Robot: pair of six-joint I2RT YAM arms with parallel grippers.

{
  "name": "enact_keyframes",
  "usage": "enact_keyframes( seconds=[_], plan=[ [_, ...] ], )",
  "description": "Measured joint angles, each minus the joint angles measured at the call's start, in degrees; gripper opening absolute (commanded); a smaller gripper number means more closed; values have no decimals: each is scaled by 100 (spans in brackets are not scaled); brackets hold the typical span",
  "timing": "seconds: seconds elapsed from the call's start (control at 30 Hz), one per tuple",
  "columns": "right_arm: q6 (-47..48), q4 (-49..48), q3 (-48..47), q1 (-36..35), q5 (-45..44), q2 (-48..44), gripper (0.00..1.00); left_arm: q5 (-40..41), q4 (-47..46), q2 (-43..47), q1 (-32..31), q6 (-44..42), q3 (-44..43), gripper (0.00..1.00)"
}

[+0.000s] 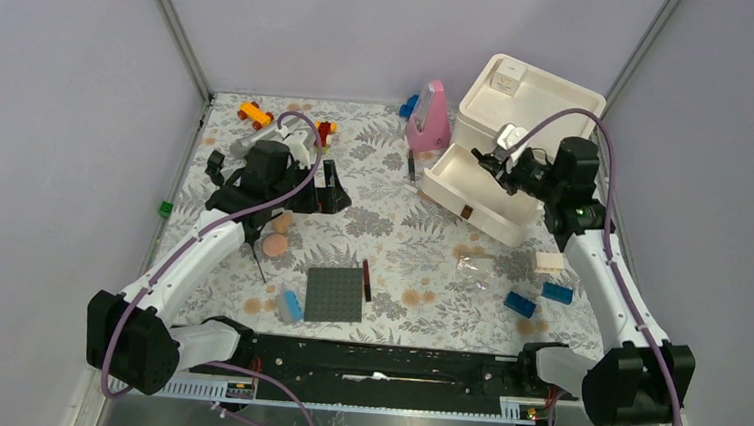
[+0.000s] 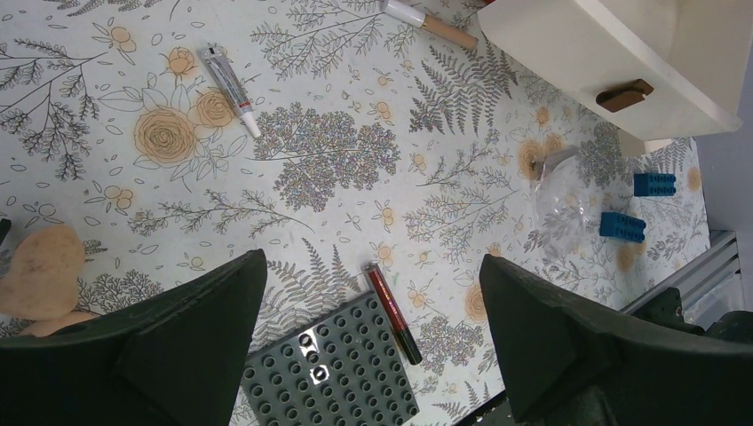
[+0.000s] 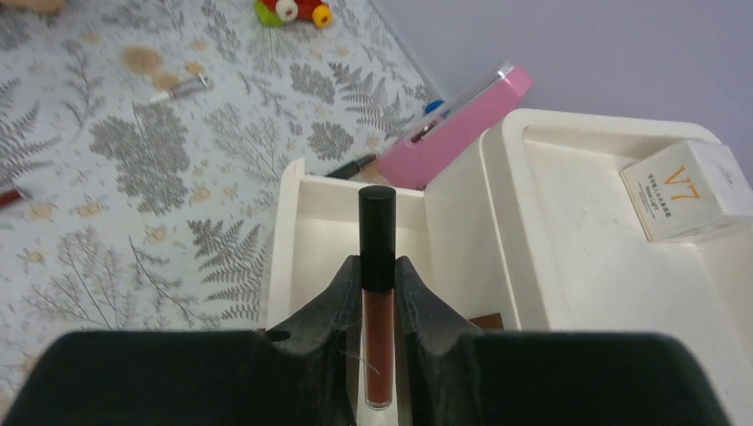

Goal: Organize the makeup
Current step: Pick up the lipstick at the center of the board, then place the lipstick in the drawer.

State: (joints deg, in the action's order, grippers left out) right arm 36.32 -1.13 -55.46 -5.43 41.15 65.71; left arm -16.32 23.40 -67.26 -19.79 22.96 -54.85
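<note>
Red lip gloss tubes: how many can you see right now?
2. One lip gloss tube is held in the right gripper over the white drawer; the other tube lies beside the grey studded plate. Others may be hidden.

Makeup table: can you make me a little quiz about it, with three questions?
1. True or false: the right arm's jaws grip a dark red lip gloss tube.
2. In the top view, what lies along the right edge of the grey studded plate? A) a peach puff B) a red-and-black stick C) a toy car
3. Fill in: the left arm's jaws stand wide ___.

Key: 1 true; 2 B; 3 open.
</note>
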Motion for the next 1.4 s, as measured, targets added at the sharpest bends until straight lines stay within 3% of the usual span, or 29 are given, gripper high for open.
enact_keyframes(
  seconds=[0.23,0.6,0.67,0.73,0.97,1.2,1.4],
  plan=[
    [1010,968,-382,-262,-737,780,0,-4,0,0,2,0,0,99],
    [1196,1401,-490,-400,-1585,1467,2,-20,0,-2,55,0,0,99],
    [1237,1488,-564,-439,-1698,1563,8,-22,0,-2,68,0,0,99],
    [1276,1561,-599,-481,-1821,1622,22,-20,0,-4,79,0,0,99],
    [1252,1504,-605,-542,-2181,1652,46,-20,0,-15,79,0,2,99],
    [966,1196,-597,-544,-2476,1609,51,-17,-2,-52,103,0,9,99],
    [-400,688,-555,-551,-2988,1185,55,-9,-7,-109,105,7,13,99]
  ],
)
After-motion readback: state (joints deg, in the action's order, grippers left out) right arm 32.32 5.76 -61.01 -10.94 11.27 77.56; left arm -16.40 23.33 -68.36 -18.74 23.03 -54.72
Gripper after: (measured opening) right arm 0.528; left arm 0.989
